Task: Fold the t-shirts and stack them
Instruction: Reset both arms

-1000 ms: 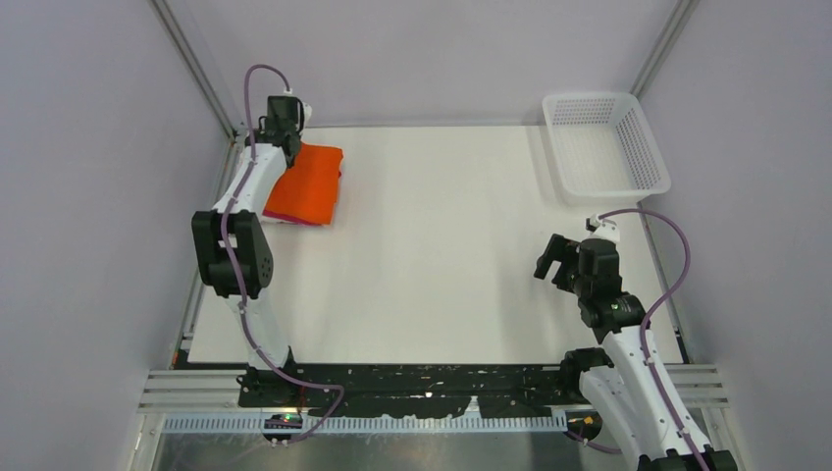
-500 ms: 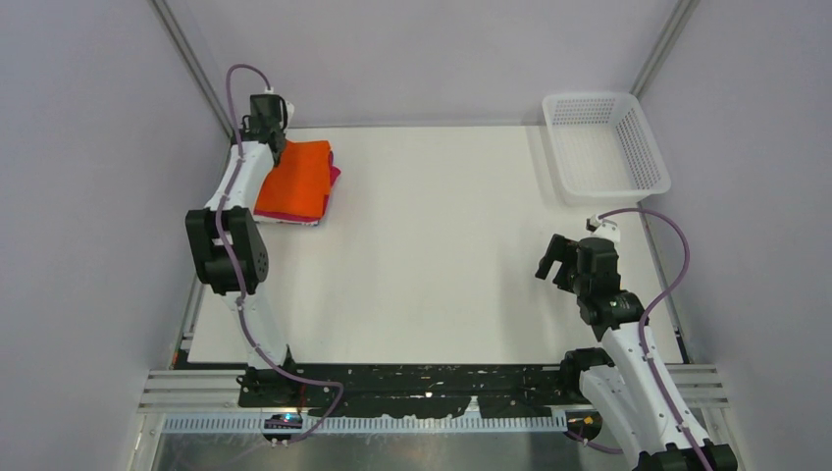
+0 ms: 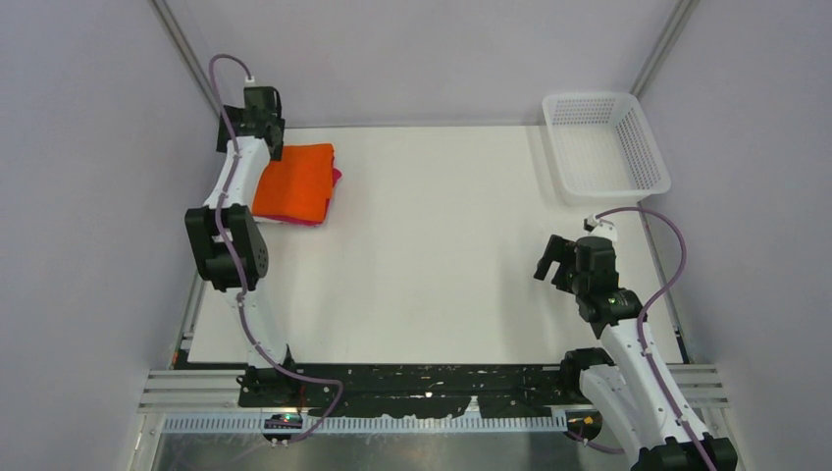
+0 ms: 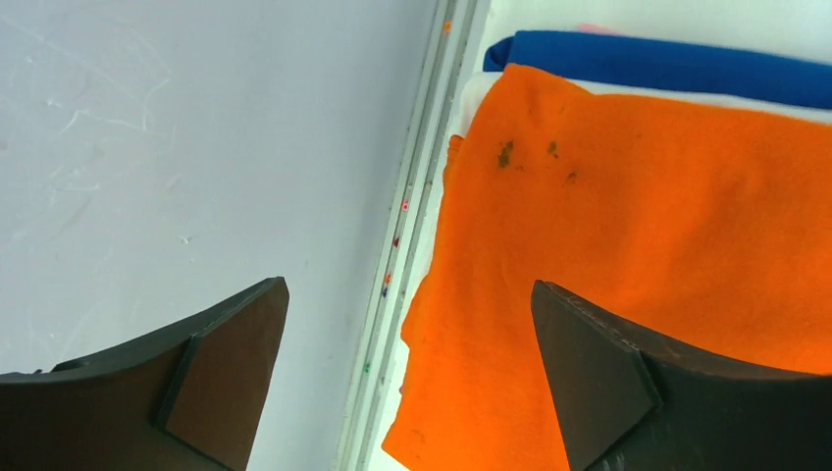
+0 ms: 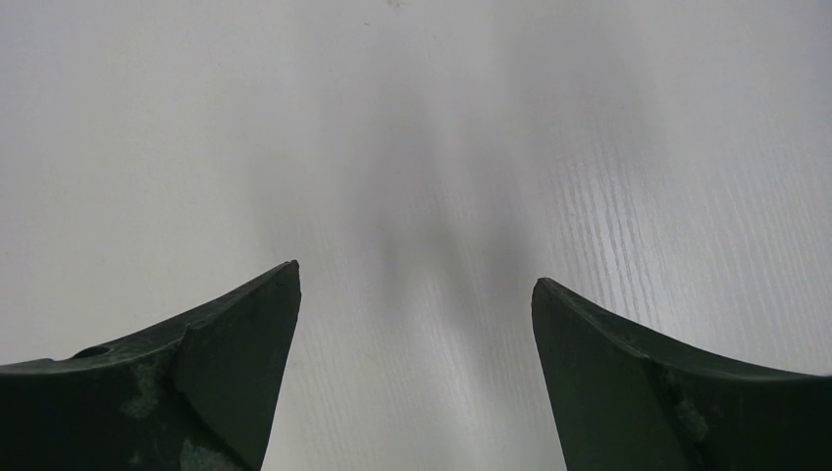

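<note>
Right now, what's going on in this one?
Folded shirts lie stacked at the far left corner of the table: orange shirt on top, pink shirt and blue shirt peeking out beneath. The left gripper hangs open over the orange shirt's edge, gripping nothing. The right gripper is open too, over bare table on the right.

Two slim arms, left arm (image 3: 238, 186) and right arm (image 3: 628, 358), in white shells broken by chunky black joint housings. Bolted onto a black base rail (image 3: 422, 378), one at the rail's left end, the other at its right end. Purple cable (image 3: 659, 228) strung along each, from the rail up to a black wrist block. Dark wedge-shaped fingers (image 4: 226, 373) on the left gripper (image 4: 407, 289); scuffed, greenish-black ones on the right gripper (image 5: 416, 275).
</note>
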Tool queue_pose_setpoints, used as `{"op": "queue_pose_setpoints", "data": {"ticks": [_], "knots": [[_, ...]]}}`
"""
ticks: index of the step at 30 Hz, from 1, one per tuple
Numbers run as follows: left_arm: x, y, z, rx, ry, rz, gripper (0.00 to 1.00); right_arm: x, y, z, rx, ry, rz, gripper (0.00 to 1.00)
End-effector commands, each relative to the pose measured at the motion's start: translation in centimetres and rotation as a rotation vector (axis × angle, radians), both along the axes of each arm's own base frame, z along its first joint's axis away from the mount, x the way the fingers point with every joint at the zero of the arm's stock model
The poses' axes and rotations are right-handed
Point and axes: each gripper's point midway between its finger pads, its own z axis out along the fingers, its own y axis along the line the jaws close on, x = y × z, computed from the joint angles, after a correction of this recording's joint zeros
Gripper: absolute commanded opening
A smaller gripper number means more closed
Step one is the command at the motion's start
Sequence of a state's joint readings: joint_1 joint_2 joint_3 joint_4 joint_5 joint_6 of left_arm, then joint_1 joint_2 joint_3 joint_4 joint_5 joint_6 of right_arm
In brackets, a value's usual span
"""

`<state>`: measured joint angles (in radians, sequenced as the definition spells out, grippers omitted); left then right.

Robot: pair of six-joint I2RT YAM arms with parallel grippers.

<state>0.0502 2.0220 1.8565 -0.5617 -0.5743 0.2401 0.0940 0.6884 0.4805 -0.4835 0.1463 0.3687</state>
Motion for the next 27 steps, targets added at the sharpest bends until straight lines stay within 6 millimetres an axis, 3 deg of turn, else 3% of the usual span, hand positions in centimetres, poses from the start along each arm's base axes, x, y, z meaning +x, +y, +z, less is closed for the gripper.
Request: {"op": "queue_pose_setpoints", "data": {"ticks": [1, 4, 7, 11, 14, 17, 20, 22, 23, 27], "knots": [[-0.3, 0.5, 6.6, -0.04, -0.247, 0.087, 1.0, 1.1, 0.3, 2.0, 0.011, -0.061, 0.014, 0.95], [-0.7, -1.1, 7.4, -0.148, -0.294, 0.057, 0.99, 1.2, 0.4, 2.3, 0.015, -0.07, 0.018, 0.95], [-1.4, -4.3, 8.7, -0.34, -0.375, -0.008, 1.0, 1.2, 0.4, 2.8, 0.019, -0.093, 0.02, 0.96], [-3.8, -11.1, 13.4, -0.626, -0.565, -0.196, 1.0, 1.3, 0.7, 3.3, 0.032, -0.119, 0.033, 0.95], [-7.6, -16.3, 14.8, -0.757, -0.615, -0.291, 1.0, 1.4, 1.5, 3.4, 0.057, -0.126, 0.068, 0.95], [-12.6, -20.5, 12.3, -0.788, -0.588, -0.363, 1.0, 1.5, 2.7, 3.9, 0.092, -0.146, 0.126, 0.95], [-17.2, -23.1, 7.8, -0.799, -0.576, -0.431, 1.0, 1.5, 3.0, 4.5, 0.101, -0.183, 0.142, 0.95], [-20.1, -24.0, 4.5, -0.856, -0.549, -0.438, 1.0, 1.4, 2.8, 4.6, 0.1, -0.207, 0.136, 0.95], [-21.4, -24.2, 1.4, -0.877, -0.5, -0.423, 1.0, 1.3, 2.7, 4.7, 0.097, -0.221, 0.13, 0.95], [-24.0, -23.7, -4.0, -0.926, -0.461, -0.376, 1.0, 1.3, 1.9, 5.3, 0.086, -0.286, 0.083, 0.95]]}}
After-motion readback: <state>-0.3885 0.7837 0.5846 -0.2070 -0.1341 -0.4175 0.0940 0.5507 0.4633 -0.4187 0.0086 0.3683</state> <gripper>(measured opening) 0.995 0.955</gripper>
